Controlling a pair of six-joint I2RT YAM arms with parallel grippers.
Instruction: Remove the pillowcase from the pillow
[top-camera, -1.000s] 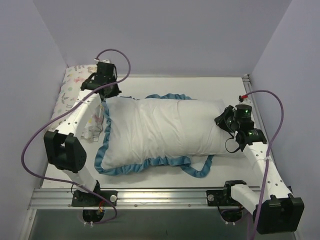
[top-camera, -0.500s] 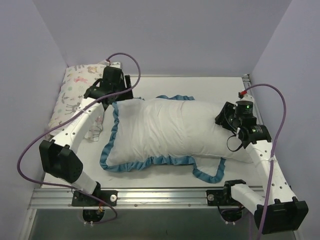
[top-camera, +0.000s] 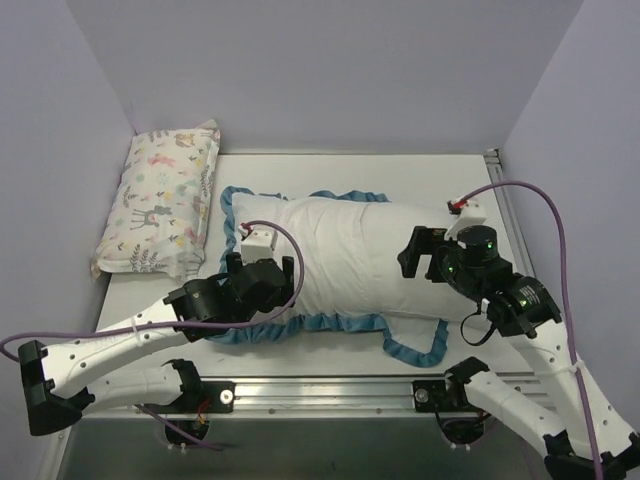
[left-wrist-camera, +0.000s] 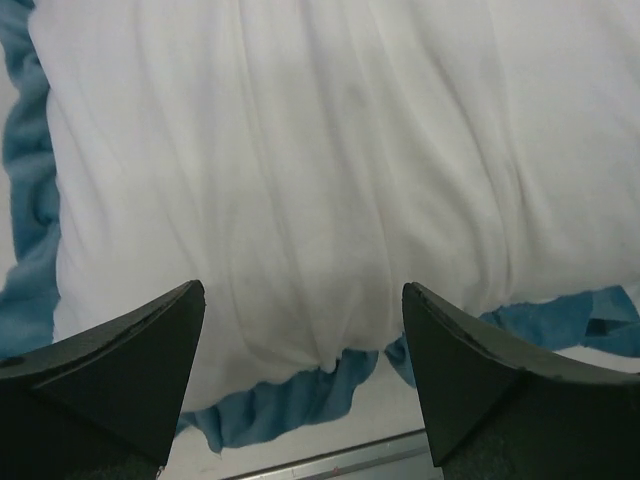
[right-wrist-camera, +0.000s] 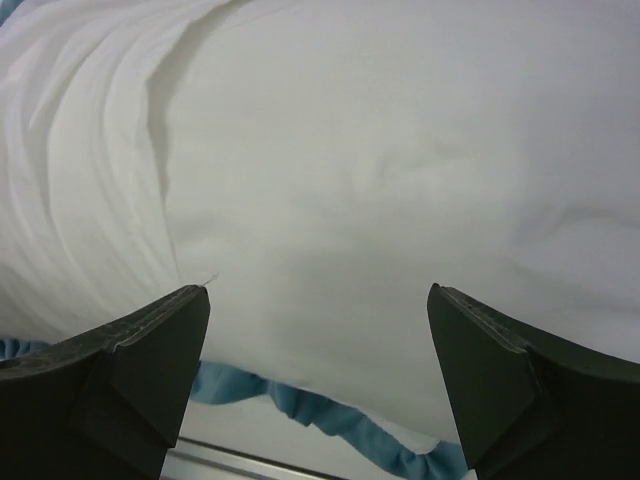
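Observation:
The pillowcase (top-camera: 345, 255) lies across the middle of the table, plain white side up, blue ruffled trim (top-camera: 330, 322) round its edge. The pillow is inside it; I cannot make out any bare part. My left gripper (top-camera: 262, 288) hovers over the front left corner, open and empty. The left wrist view shows wrinkled white pillowcase (left-wrist-camera: 300, 180) and trim (left-wrist-camera: 290, 395) between the wide-apart fingers of the left gripper (left-wrist-camera: 303, 290). My right gripper (top-camera: 422, 255) hangs over the right end, open and empty. In its wrist view the right gripper (right-wrist-camera: 318, 292) spans smooth white pillowcase (right-wrist-camera: 380, 180).
A small pastel animal-print pillow (top-camera: 160, 200) leans against the left wall at the back. A metal rail (top-camera: 320, 392) runs along the near edge. Lilac walls close in the left, back and right sides. Purple cables loop from both arms.
Both grippers have opened and let go of the pillowcase. The left arm swung from the far left corner to the front left. The right gripper lifted and moved left over the right end.

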